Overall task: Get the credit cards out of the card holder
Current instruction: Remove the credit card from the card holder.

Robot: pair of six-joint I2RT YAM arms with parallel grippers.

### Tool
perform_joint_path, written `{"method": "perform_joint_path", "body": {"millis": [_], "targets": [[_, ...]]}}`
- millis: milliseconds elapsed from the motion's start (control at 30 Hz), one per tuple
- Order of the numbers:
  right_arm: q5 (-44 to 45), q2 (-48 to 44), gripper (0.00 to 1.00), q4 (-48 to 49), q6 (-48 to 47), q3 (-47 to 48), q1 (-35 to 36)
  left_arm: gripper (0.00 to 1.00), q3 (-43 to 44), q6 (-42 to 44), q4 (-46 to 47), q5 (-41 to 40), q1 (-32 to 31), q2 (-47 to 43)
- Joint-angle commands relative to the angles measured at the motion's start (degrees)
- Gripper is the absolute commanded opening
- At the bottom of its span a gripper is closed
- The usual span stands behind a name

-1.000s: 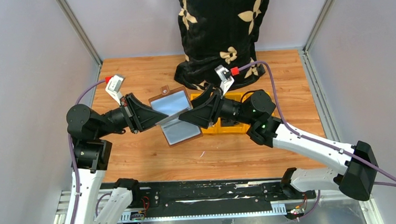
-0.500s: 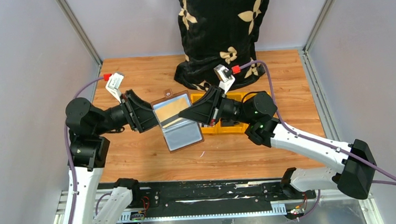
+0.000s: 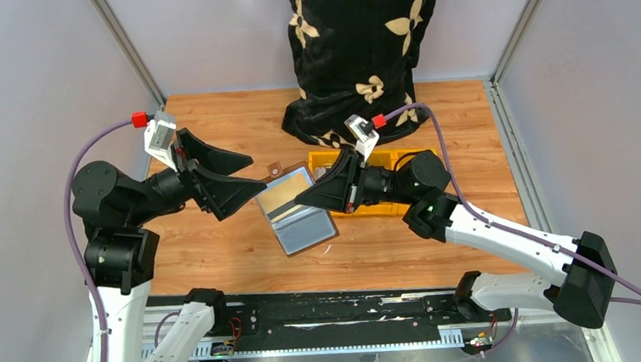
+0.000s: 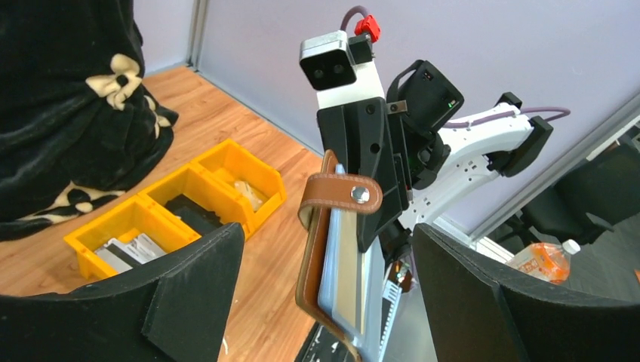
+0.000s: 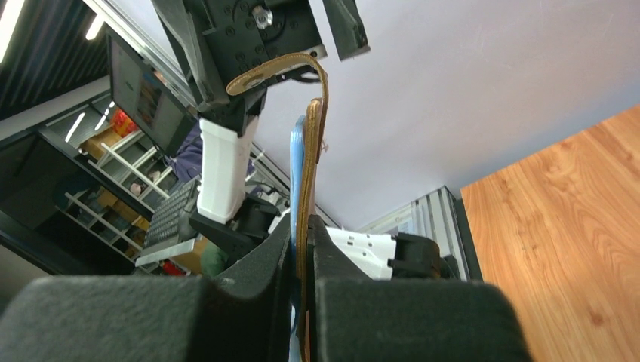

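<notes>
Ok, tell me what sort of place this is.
Probably a robotics lab test cell: the left arm and right arm are mounted at a wooden table walled by grey panels, and the wrist views show an office chair and a monitor beyond.

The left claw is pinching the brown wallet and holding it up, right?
Not quite. It is the right gripper that pinches the card holder and holds it up; the right wrist view shows its fingers shut on the edge. The left gripper is wide open and not touching it.
</notes>
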Motion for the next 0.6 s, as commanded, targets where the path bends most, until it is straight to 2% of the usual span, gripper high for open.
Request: {"method": "perform_joint_path", "body": {"millis": [0, 100, 233, 333, 433, 567], "targets": [[-3.89, -1.4, 0.02, -3.62, -2.9, 2.57, 0.05, 0.89, -0.87, -0.1, 0.75, 5.59, 0.19, 1.03], [-7.53, -0.1, 0.01, -8.88, -4.81, 6.29, 0.05, 0.89, -4.31, -1.79, 2.65, 11.51, 0.19, 0.42], [-12.91, 2.97, 0.0, -21.19, -9.14, 13.61, 0.05, 0.88, -5.7, 8.06, -10.38, 15.26, 0.19, 0.04], [-16.37, 5.65, 0.0, -28.11, -11.69, 18.23, 0.05, 0.85, -7.81, 7.07, -11.21, 16.67, 0.19, -0.71], [-18.66, 8.19, 0.0, -32.85, -13.82, 21.67, 0.1, 0.78, -7.95, 7.14, -11.43, 16.81, 0.19, -1.38], [-20.51, 10.89, 0.0, -35.82, -15.14, 24.92, 0.22, 0.59, -9.16, 7.17, -11.43, 17.97, 0.19, -0.99]]}}
